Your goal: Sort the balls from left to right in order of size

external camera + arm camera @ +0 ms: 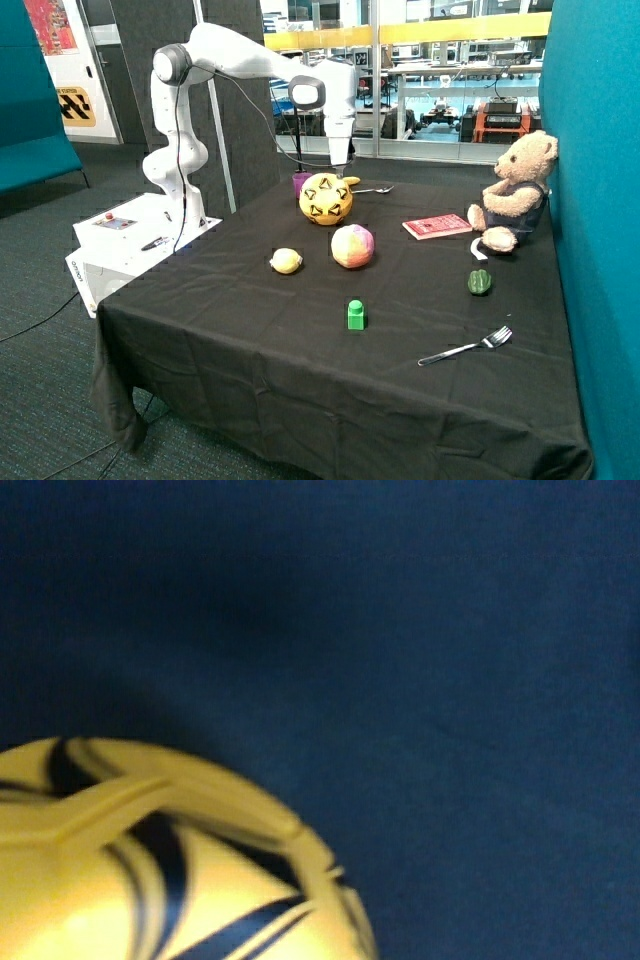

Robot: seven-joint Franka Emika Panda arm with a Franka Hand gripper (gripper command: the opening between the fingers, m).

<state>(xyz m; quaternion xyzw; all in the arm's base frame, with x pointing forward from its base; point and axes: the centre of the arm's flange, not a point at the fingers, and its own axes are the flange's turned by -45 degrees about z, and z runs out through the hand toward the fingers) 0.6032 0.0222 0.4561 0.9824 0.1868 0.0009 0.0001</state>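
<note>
From the outside view, a table draped in black cloth [250, 340] stands on grey carpet between teal padded panels, with glass partitions and a workshop behind. The white Franka arm reaches over the far edge, its gripper [340, 160] hanging just above the large yellow ball with black triangle markings [325, 198]; whether the claw is spread or pressed together cannot be told. Nearer the front sit a mid-sized pink-and-yellow soft ball [352, 245] and, beside it, a small yellow ball [286, 260]. A green plastic block [355, 315], a metal fork [466, 347], a red book [437, 226], a plush brown teddy bear [515, 190], a small dark green object [479, 282], a purple cup [301, 183] and a spoon [372, 189] lie around.

The wrist view shows only the yellow ball's ridged panels [170, 870] against the dark cloth [430, 630]; no fingers appear.
</note>
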